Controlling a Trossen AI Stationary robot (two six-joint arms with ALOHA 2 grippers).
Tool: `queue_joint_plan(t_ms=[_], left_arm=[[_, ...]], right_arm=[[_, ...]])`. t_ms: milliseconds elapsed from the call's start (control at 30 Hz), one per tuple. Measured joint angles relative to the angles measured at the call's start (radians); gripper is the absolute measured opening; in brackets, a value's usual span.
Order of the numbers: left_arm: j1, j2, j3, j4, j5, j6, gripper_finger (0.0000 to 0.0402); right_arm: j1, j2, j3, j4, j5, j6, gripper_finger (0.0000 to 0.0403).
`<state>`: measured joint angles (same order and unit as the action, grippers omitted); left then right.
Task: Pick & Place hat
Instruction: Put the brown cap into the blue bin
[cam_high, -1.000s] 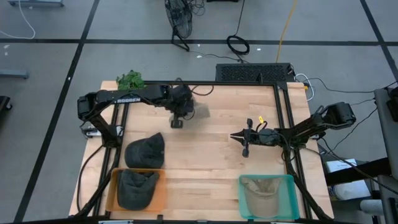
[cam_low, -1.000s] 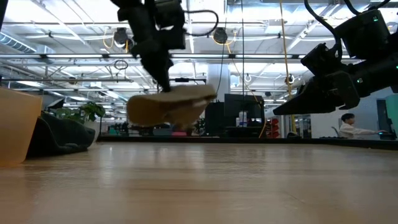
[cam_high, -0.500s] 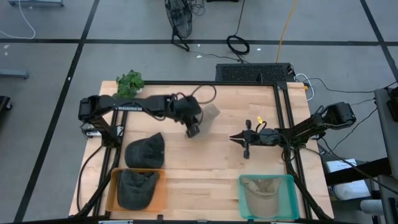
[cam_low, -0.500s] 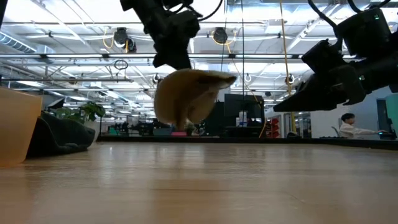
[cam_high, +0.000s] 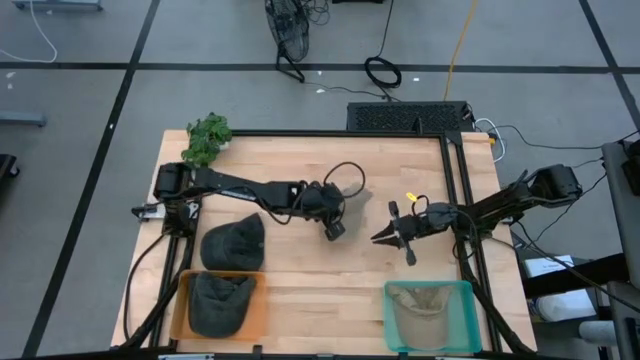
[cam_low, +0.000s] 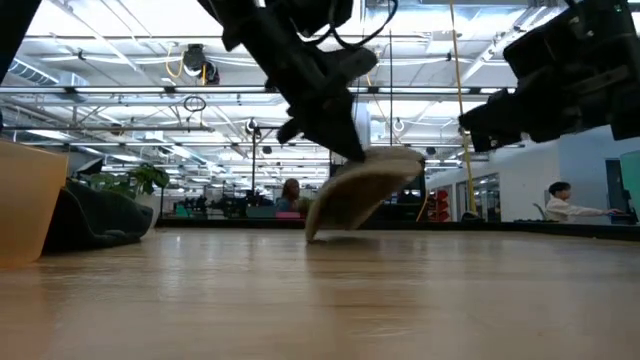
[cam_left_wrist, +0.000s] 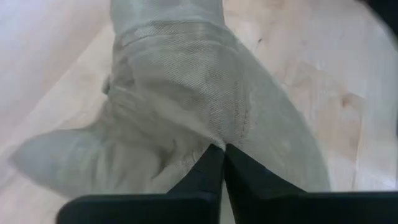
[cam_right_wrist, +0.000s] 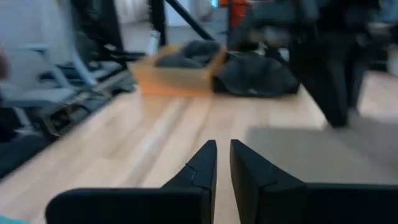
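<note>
A tan hat (cam_low: 365, 190) hangs from my left gripper (cam_low: 348, 148) over the middle of the table. It fills the left wrist view (cam_left_wrist: 186, 93). In the high view the left gripper (cam_high: 333, 218) covers part of it. My right gripper (cam_high: 400, 232) is shut and empty, to the right of the left gripper and above the table (cam_right_wrist: 222, 152). A dark hat (cam_high: 232, 242) lies crown up on the table at the left. Another dark hat (cam_high: 220, 303) lies in an orange bin (cam_high: 262, 310). A second tan hat (cam_high: 425, 300) lies in a teal bin (cam_high: 470, 315). My left gripper pinches a fold of the tan hat's cloth (cam_left_wrist: 214, 134) between its two fingers, coming slanting down from above. The hat hangs tilted below the fingers. Its lower edge (cam_low: 312, 234) is close to the table; I cannot tell whether it touches.
A green plant (cam_high: 207, 132) stands at the table's far left corner. The orange bin is at the near left and the teal bin at the near right. Bare wood (cam_high: 330, 280) lies between the two bins. A person (cam_low: 560, 200) sits in the room beyond the table.
My left gripper has carried the tan hat from the far side toward the table's right and near edges, and down. The hat has swung and now hangs lower and tilted. My right gripper has shifted a little toward the near edge.
</note>
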<state>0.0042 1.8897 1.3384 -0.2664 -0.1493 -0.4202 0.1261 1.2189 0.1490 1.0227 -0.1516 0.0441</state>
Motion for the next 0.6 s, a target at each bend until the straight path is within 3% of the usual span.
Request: queue_joint_plan(t_ms=[200,300,467,600], left_arm=[[-0.006,0.023,0.0,0.015,-0.001,-0.015,0.0093],[0.0,-0.004,-0.001,-0.008,0.002,0.053,0.0127],[0.033,-0.144,0.014,-0.075,-0.018,0.208,0.0158],[0.065,-0.306,0.013,-0.081,-0.189,0.271,0.0163]], right_arm=[[0.028,-0.033,0.0,-0.003,-0.035,-0.014,0.0027],[0.04,-0.037,0.0,0.011,-0.026,-0.02,0.0035],[0.047,-0.033,0.005,0.035,0.155,-0.007,0.0056],[0.046,-0.02,0.056,0.002,0.258,0.002,0.0076]])
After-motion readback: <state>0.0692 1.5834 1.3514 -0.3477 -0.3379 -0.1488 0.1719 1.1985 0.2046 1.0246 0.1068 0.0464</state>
